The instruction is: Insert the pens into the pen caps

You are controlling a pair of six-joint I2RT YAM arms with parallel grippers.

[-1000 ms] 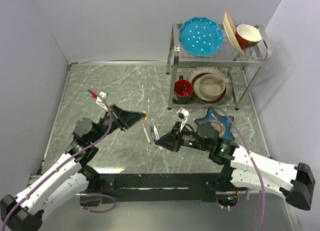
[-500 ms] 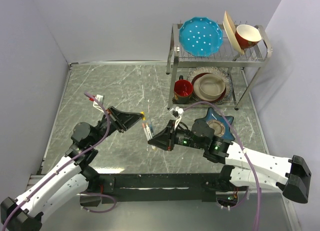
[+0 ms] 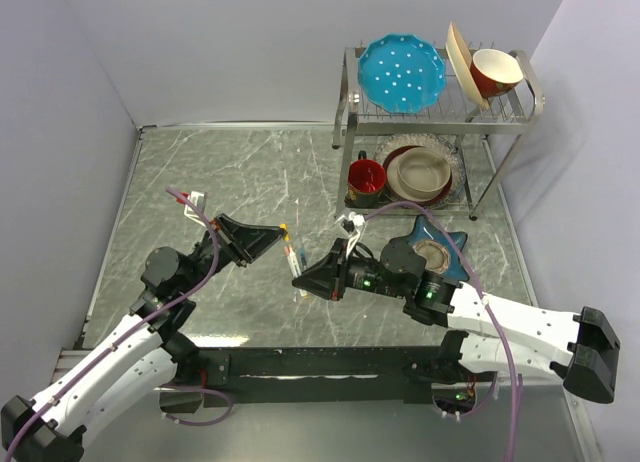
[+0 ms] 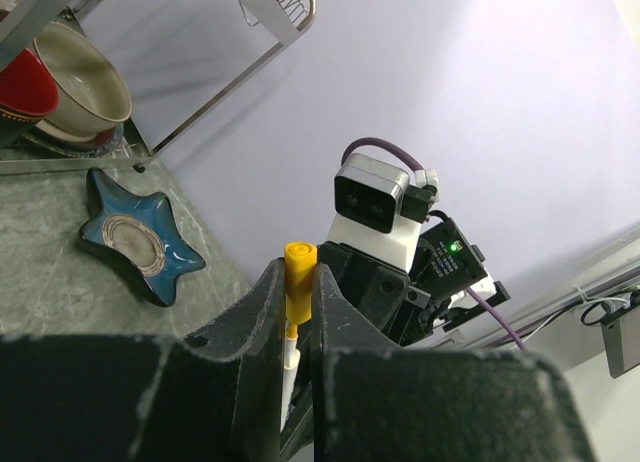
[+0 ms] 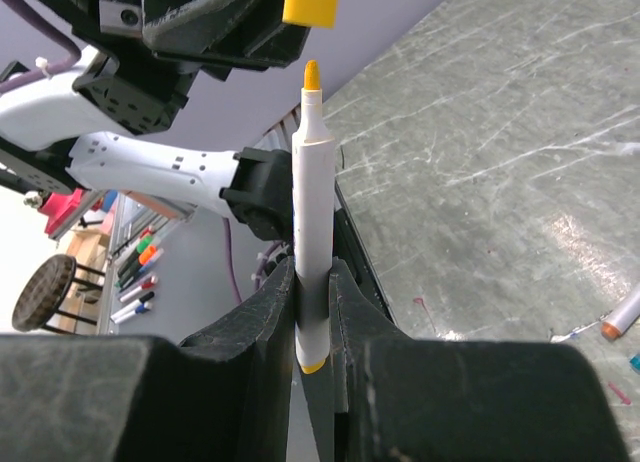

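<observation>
My left gripper is shut on a yellow-orange pen cap, also seen at the top of the right wrist view. My right gripper is shut on a white-barrelled pen with a yellow tip. The pen points at the cap's open end, its tip just short of it with a small gap. In the left wrist view the pen tip sits right under the cap, between my left fingers. Another pen with an orange tip lies on the table. Other caps are in view on the markers at the left of the right wrist view.
A metal dish rack stands at the back right with a blue plate, bowls and a red mug. A blue star-shaped dish lies beside my right arm. The table is grey marble.
My right gripper has moved left with the white pen, bringing its tip up to the yellow cap. My left gripper has shifted slightly left, away from it, still holding the cap.
</observation>
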